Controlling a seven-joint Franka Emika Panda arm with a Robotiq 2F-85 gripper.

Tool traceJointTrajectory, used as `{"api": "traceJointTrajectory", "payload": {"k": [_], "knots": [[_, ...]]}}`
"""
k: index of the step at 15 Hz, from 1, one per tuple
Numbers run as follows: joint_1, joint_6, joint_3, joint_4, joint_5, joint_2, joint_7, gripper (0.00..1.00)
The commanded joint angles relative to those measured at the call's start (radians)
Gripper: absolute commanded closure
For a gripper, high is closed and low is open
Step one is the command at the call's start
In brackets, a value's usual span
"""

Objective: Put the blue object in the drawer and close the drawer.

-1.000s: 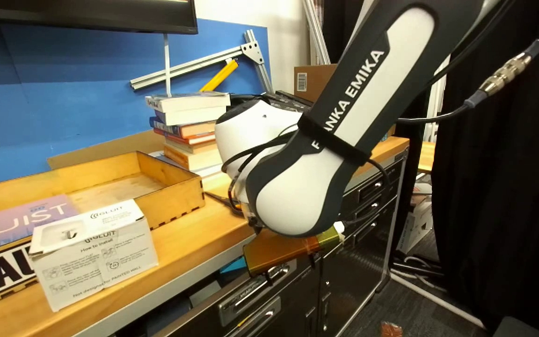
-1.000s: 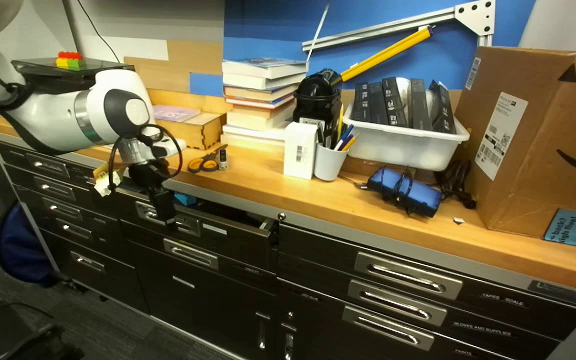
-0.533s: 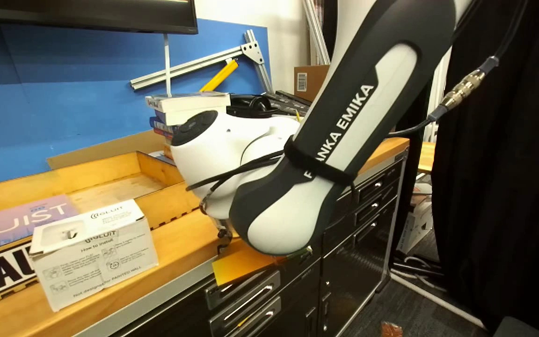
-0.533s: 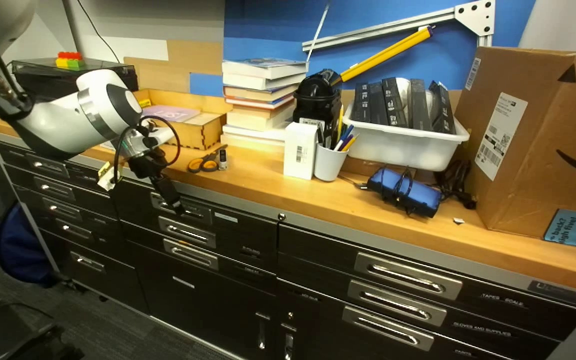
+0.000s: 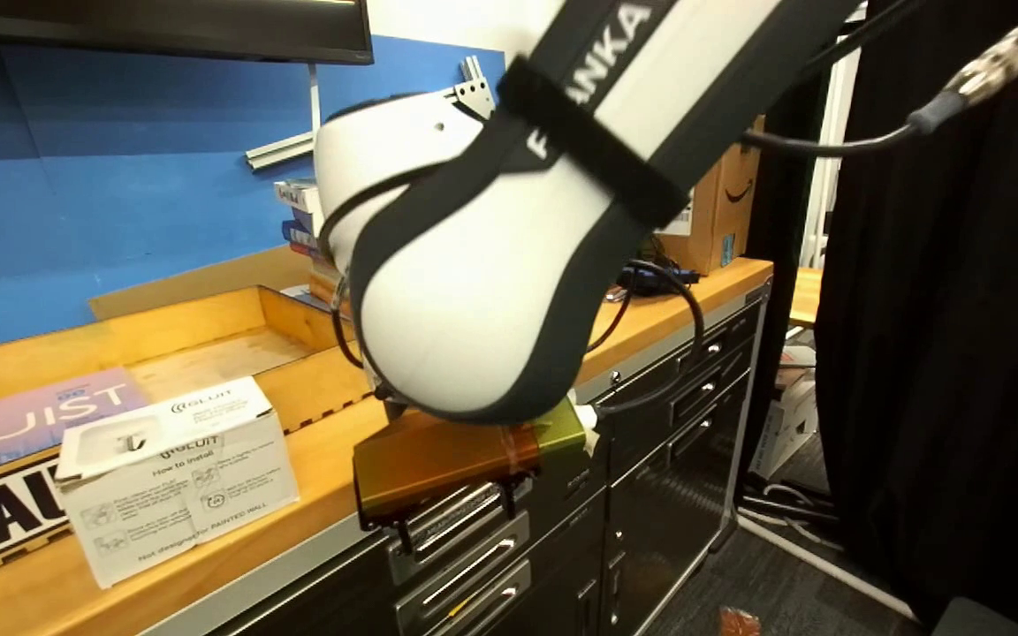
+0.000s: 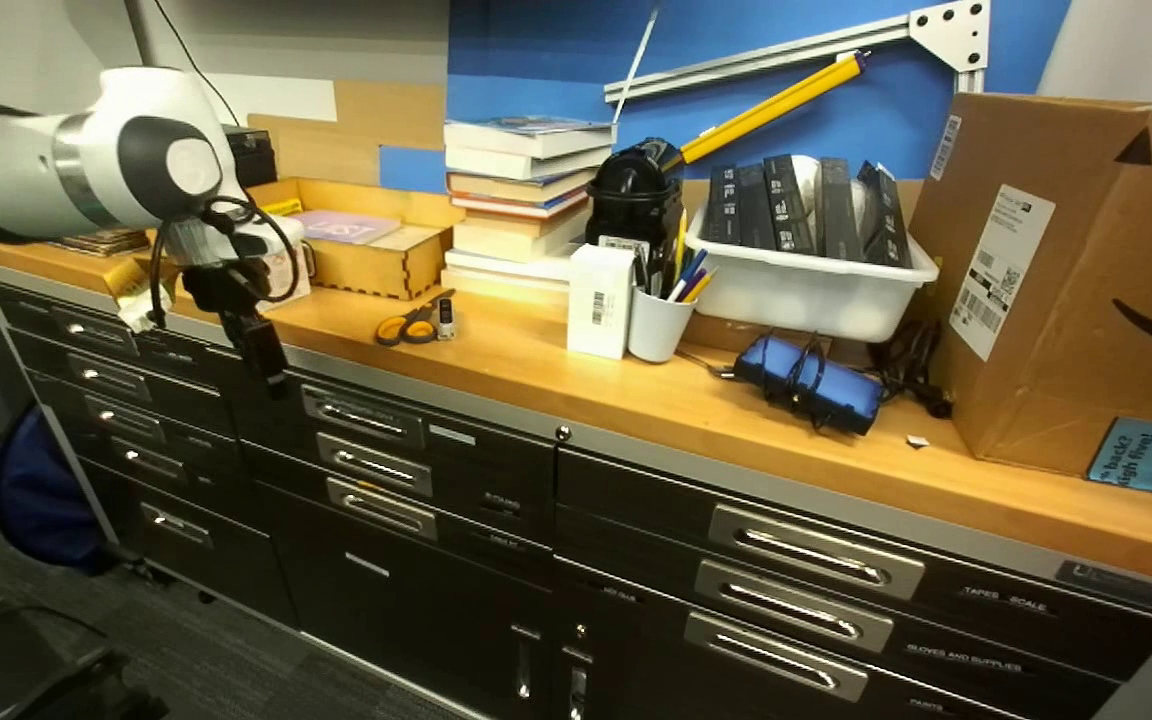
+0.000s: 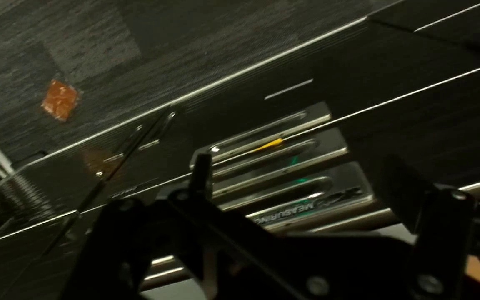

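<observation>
In an exterior view, the drawer (image 6: 486, 455) lies flush under the workbench (image 6: 526, 350), topmost of 3 in its column — the gripper (image 6: 274, 382) hangs in front of the cabinet (image 6: 436, 615), left of the drawer's handle (image 6: 366, 417). On the workbench, left to right: tray (image 6: 356, 275), books (image 6: 516, 205), box (image 6: 599, 315), cup (image 6: 658, 332), tub (image 6: 796, 288), carton (image 6: 1066, 310). Pens (image 6: 691, 278) stand in the cup; scissors (image 6: 408, 328) lie before the tray's right end.

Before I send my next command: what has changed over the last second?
The drawer went from open to shut, and the blue object that showed inside is out of sight. The gripper moved up and toward the left of an exterior view; its jaws stand apart with nothing visible between them. The book stack, scissors and pen cup stayed put.
</observation>
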State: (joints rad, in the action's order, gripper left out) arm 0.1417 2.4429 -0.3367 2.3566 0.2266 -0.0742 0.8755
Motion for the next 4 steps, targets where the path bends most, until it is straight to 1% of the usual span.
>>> {"api": "traceJointTrajectory", "payload": {"k": [1,2,3,4], "knots": [[-0.069,-0.050,-0.122,0.013,-0.279,0.120,-0.272,0.00],[0.014,-0.015,-0.017,0.013,-0.170,0.061,-0.155,0.00],[0.012,-0.029,-0.035,0.011,-0.222,0.083,-0.205,0.00],[0.012,-0.036,-0.044,0.011,-0.243,0.097,-0.224,0.00]]}}
